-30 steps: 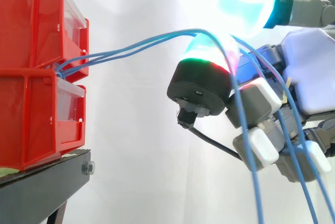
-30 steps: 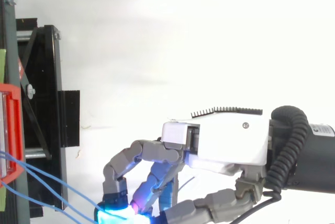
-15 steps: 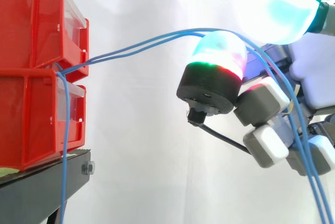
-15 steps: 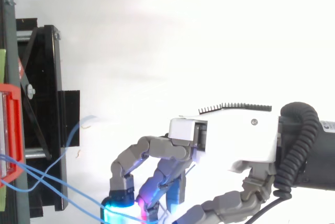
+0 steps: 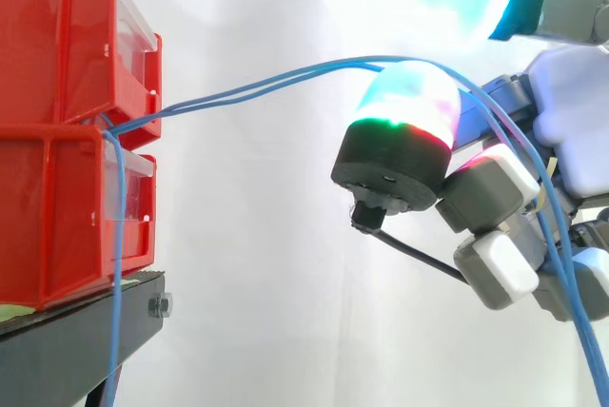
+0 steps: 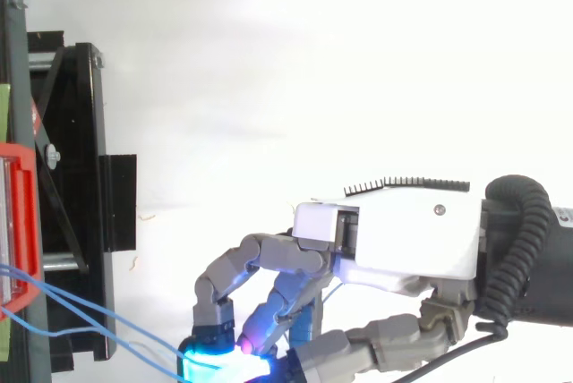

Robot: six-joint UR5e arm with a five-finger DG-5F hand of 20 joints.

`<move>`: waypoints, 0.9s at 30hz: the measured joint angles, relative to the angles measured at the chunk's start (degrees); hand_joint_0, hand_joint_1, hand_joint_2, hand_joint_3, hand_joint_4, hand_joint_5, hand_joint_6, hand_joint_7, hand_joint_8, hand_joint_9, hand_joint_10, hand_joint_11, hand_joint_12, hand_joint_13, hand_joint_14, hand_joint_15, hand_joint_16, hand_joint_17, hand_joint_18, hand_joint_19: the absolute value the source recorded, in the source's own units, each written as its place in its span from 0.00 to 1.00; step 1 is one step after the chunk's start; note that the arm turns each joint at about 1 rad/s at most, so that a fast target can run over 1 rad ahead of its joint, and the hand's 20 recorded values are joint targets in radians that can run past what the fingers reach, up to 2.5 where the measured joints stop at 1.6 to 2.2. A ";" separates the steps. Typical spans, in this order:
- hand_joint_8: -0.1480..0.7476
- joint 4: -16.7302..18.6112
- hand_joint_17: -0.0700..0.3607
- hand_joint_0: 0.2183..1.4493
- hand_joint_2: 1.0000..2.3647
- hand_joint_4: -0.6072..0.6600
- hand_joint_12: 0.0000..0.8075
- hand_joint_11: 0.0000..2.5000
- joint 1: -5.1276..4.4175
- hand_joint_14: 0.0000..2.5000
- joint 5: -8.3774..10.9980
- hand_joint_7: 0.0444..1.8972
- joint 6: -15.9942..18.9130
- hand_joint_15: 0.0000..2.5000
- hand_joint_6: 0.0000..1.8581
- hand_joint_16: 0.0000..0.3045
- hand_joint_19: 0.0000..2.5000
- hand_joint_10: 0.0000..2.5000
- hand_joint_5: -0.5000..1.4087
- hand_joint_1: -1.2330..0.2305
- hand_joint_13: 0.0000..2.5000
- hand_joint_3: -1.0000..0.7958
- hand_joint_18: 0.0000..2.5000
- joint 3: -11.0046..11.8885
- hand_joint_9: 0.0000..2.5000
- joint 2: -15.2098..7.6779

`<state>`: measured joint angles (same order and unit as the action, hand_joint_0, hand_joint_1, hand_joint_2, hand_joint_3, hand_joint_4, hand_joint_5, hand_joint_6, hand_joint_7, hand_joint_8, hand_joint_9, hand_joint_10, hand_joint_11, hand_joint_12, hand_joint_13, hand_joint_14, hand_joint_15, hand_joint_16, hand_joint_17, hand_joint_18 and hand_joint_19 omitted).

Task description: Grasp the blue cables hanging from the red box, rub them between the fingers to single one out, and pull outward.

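Side view
Red bins [image 5: 57, 141]: two stacked at the left edge, on the black stand [image 5: 67, 340].
Blue cables [image 5: 257, 88]: they leave the seam between the two bins. Two run side by side, long axis slanting up to the right.
Cable ends: the pair bends over a glowing pad and drops steeply down the right edge, past the palm.
Loose strand [image 5: 115, 264]: hangs straight down the front of the lower bin, past the stand's edge.
Hand [image 5: 571, 112]: at the right. One of its fingertips [image 5: 404, 103] sits under the cables, with another glowing pad above it and apart from it.
Open room: bare white curtain [image 5: 247, 264] between the bins and the hand, crossed by the two cables.
What this angle gives: the cables' rise and drop.

Top view
Stand [image 6: 72, 222]: black frame along the left edge, with a red bin rim [image 6: 20, 222] beside it.
Cables [image 6: 89, 304]: they run from the left edge, slanting toward the bottom edge and into the glowing pads.
Hand [image 6: 403, 240]: enters from the right, well apart from the stand. Fingers and thumb curl inward, pads only seeming to meet at the bottom edge.
Open room: wide and white above the hand.
What this angle gives: the fingers' curl and the gap between hand and stand.
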<state>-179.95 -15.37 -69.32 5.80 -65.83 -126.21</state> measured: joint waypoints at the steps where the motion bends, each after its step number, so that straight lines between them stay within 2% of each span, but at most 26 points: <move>1: 0.63 0.00 0.49 0.31 0.01 0.67 0.57 0.34 -0.01 0.01 0.00 0.52 0.00 0.21 0.47 0.20 0.22 0.01 0.17 0.43 0.38 0.42 0.45 0.00 0.38 0.00; 4: 0.63 -0.03 0.49 0.31 0.01 0.68 0.56 0.34 -0.01 0.01 0.01 0.52 0.00 0.21 0.47 0.20 0.22 0.01 0.17 0.38 0.38 0.44 0.45 0.00 0.38 0.00; 7: 0.61 -0.05 0.47 0.33 0.01 0.67 0.54 0.35 0.01 0.01 0.00 0.51 0.00 0.21 0.48 0.19 0.22 0.01 0.16 0.33 0.37 0.41 0.44 0.00 0.37 0.00; 12: 0.60 -0.05 0.46 0.35 0.00 0.66 0.53 0.35 0.05 0.01 -0.02 0.50 -0.03 0.21 0.48 0.19 0.21 0.01 0.17 0.26 0.36 0.28 0.43 0.00 0.36 0.00; 19: 0.60 -0.05 0.46 0.31 0.00 0.66 0.52 0.36 0.08 0.01 -0.02 0.51 -0.08 0.21 0.48 0.19 0.21 0.01 0.17 0.21 0.35 0.28 0.42 0.00 0.36 0.00; 20: 0.60 -0.05 0.46 0.28 0.00 0.67 0.52 0.36 0.08 0.01 -0.02 0.51 -0.09 0.21 0.48 0.19 0.21 0.01 0.17 0.22 0.36 0.28 0.43 0.00 0.36 0.00; 22: 0.63 -0.06 0.49 0.22 0.00 0.67 0.55 0.35 0.08 0.01 -0.03 0.51 -0.09 0.21 0.47 0.20 0.21 0.01 0.17 0.33 0.37 0.28 0.44 0.00 0.37 0.00; 24: 0.63 -0.05 0.48 0.25 0.00 0.66 0.55 0.34 0.08 0.01 -0.03 0.53 -0.09 0.21 0.46 0.20 0.22 0.01 0.18 0.44 0.37 0.28 0.44 0.00 0.38 0.00; 26: 0.62 -0.05 0.47 0.30 0.00 0.66 0.53 0.34 0.08 0.01 -0.03 0.55 -0.09 0.22 0.46 0.19 0.23 0.01 0.18 0.49 0.37 0.28 0.43 0.00 0.39 0.00; 27: 0.62 -0.05 0.47 0.31 0.00 0.65 0.53 0.34 0.08 0.01 -0.03 0.55 -0.09 0.21 0.46 0.19 0.23 0.01 0.19 0.49 0.37 0.32 0.43 0.00 0.40 0.00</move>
<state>-180.00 -15.29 -69.34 5.71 -65.83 -126.21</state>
